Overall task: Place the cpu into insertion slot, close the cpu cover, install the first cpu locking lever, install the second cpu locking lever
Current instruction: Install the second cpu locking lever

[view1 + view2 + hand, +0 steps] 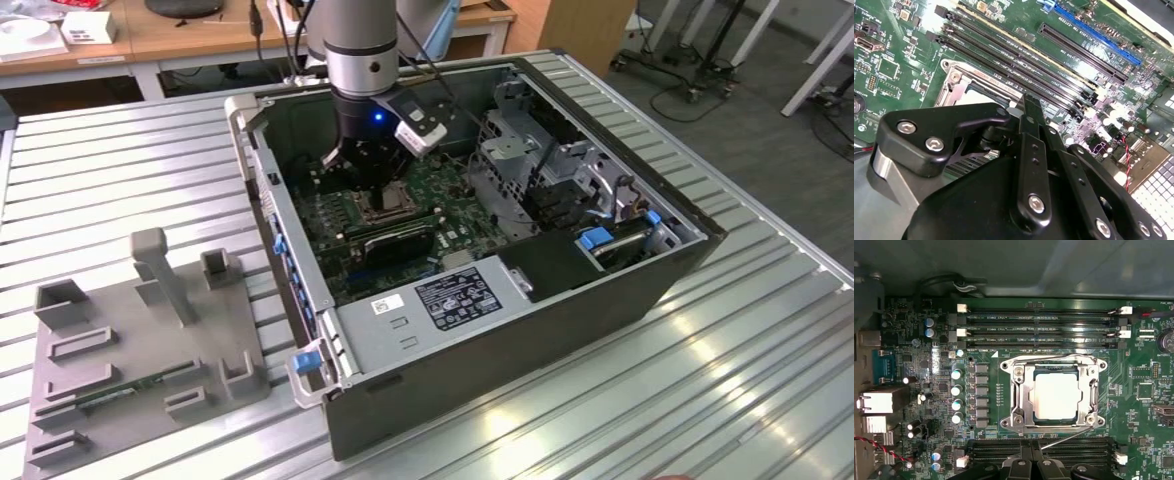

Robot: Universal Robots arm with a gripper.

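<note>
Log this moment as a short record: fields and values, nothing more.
cpu: seated in the slot, pale top showing
cover: down around the cpu
lever: thin rod slanting out beside the socket, not latched flat
hand: low inside the case, just above the socket
board: green, memory slots on two sides of the socket

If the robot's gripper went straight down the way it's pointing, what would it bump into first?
Probably the cpu cover or a locking lever beside the insertion slot: the gripper hangs just above them inside the computer case. The cpu sits under the cover. Depth is hard to judge.
</note>
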